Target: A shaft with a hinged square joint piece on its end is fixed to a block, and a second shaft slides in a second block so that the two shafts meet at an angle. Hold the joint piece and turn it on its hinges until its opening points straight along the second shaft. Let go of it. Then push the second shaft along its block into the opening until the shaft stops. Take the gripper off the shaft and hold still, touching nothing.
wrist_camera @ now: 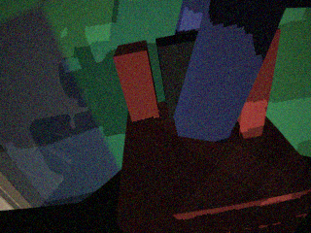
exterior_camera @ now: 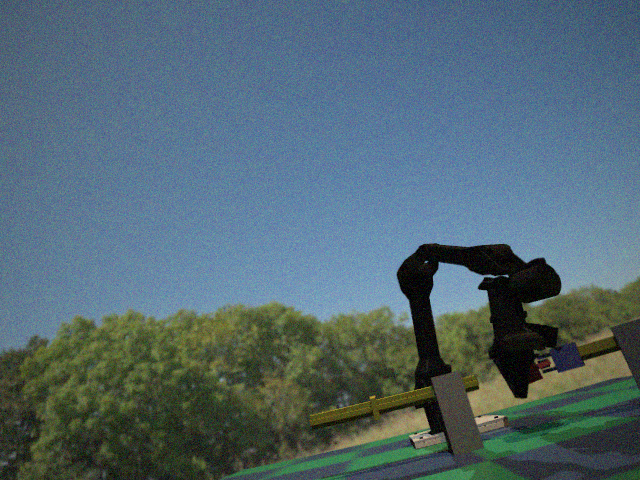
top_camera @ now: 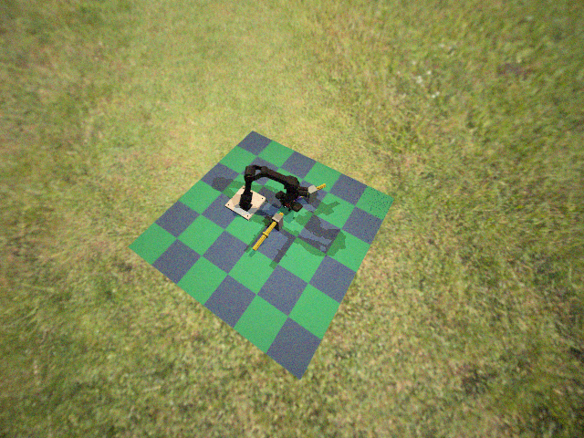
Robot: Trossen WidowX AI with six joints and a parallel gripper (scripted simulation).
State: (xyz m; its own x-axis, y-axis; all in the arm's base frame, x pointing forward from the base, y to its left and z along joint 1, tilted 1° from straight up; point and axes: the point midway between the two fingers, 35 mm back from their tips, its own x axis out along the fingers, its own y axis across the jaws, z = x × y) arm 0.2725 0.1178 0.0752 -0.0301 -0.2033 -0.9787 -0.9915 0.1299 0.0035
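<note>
One black pincer (top_camera: 288, 203) (exterior_camera: 522, 384) (wrist_camera: 185, 151), clamped on red square joint piece (exterior_camera: 535, 373) (wrist_camera: 194, 170) | blue end block (exterior_camera: 567, 357) beside it | ribbed yellow shaft (top_camera: 265, 237) (exterior_camera: 346, 412) through smooth grey block (top_camera: 276, 218) (exterior_camera: 457, 413), apart | green-slate checkered surface (top_camera: 255, 273) (exterior_camera: 496, 446) | grass (top_camera: 118, 353), leafy trees (exterior_camera: 155, 377)

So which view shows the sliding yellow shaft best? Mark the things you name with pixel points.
Exterior: the sliding yellow shaft (top_camera: 265, 236) (exterior_camera: 398, 401) appears side-on there, large, running through its grey block (top_camera: 276, 219) (exterior_camera: 457, 413). Top shows it small, from above. I can't make it out in wrist.
</note>
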